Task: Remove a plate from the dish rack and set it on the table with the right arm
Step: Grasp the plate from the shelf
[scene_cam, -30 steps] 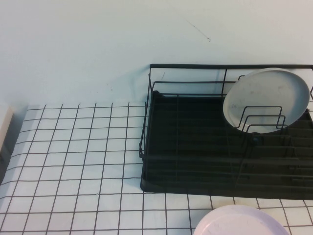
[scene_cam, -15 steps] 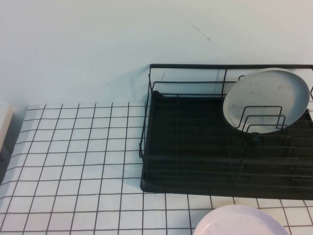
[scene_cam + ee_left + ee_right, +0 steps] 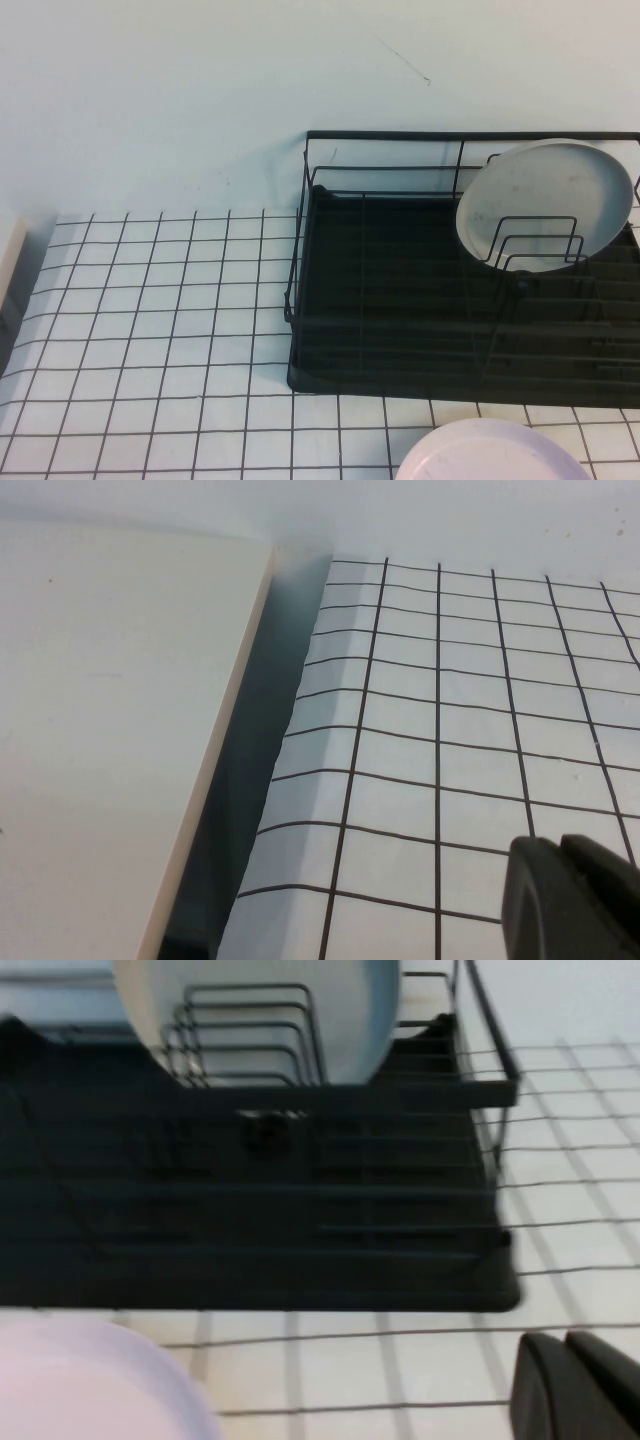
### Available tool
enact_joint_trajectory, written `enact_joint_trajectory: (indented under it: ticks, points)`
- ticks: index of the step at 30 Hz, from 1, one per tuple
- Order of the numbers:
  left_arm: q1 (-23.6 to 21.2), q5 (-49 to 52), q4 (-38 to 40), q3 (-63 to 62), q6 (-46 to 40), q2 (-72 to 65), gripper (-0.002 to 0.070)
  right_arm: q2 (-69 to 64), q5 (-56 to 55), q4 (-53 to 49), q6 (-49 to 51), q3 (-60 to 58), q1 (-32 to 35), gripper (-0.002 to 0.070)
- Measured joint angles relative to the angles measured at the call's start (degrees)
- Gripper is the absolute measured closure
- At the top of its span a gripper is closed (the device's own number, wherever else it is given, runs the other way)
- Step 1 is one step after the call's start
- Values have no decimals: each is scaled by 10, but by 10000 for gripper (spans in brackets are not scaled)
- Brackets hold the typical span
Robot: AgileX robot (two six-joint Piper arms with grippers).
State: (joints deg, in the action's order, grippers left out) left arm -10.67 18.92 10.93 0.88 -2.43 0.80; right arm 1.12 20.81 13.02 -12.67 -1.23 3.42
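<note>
You should pinch the stiff, slippery, breakable round pale grey plate by its 12 o'clock rim in the black wire dish rack; the right gripper and left gripper each hover over the gridded surface, jaw state unclear.

Lab test bench, grid-lined table, bare pale wall

A plain pale blue-green wall fills the scene from nine o'clock through three o'clock, marked by a thin dark scratch near one o'clock. A cream-white panel stands at nine o'clock. Lighting is soft and even.
</note>
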Motion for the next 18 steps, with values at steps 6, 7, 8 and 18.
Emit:
enact_joint_trajectory:
  ticks: [6,7,8,18]
  points:
    - [0,0,1,0,0,0,678,0,-4,266,20,-5,0,678]
    - [0,0,1,0,0,0,678,0,-11,280,21,-5,0,678]
    - [0,0,1,0,0,0,678,0,-22,308,22,-5,0,678]
    - [0,0,1,0,0,0,678,0,-107,438,-28,-5,0,678]
